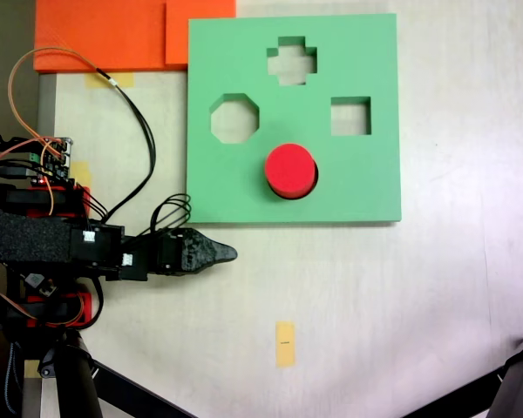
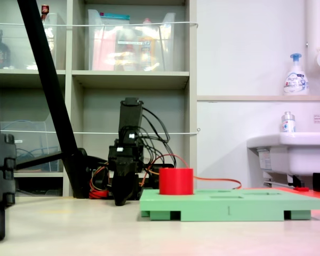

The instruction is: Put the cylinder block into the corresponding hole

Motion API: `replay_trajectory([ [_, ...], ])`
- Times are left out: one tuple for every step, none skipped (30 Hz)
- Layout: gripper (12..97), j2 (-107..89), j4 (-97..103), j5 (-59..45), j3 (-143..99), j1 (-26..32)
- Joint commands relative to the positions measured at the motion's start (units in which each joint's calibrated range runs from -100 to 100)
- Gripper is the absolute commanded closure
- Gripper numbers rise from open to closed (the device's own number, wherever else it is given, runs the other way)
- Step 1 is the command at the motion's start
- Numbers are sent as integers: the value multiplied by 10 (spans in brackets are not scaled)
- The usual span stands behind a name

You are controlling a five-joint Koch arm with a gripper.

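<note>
The red cylinder block stands upright in the round hole of the green foam board, near the board's lower edge as the top-down fixed view shows it. In the side fixed view the block rises clearly above the board. The board has also an octagonal cutout, a square cutout and a cross-shaped cutout.

The gripper is below the board's lower left corner, apart from the board and the block, and low near the surface. Its fingers point to the right and appear as one dark tip, so I cannot tell if they are together or apart.

A small yellow tape piece lies on the surface.
</note>
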Motion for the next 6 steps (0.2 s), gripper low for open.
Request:
replay_trajectory([
  [581, -4, -41, -1, -13, -1],
  [581, -4, -41, -1, -13, -1],
  [581, -4, -41, -1, -13, -1],
  [581, -4, -41, -1, -13, -1],
  [581, -4, -41, -1, -13, -1],
  [581, -4, -41, -1, -13, -1],
])
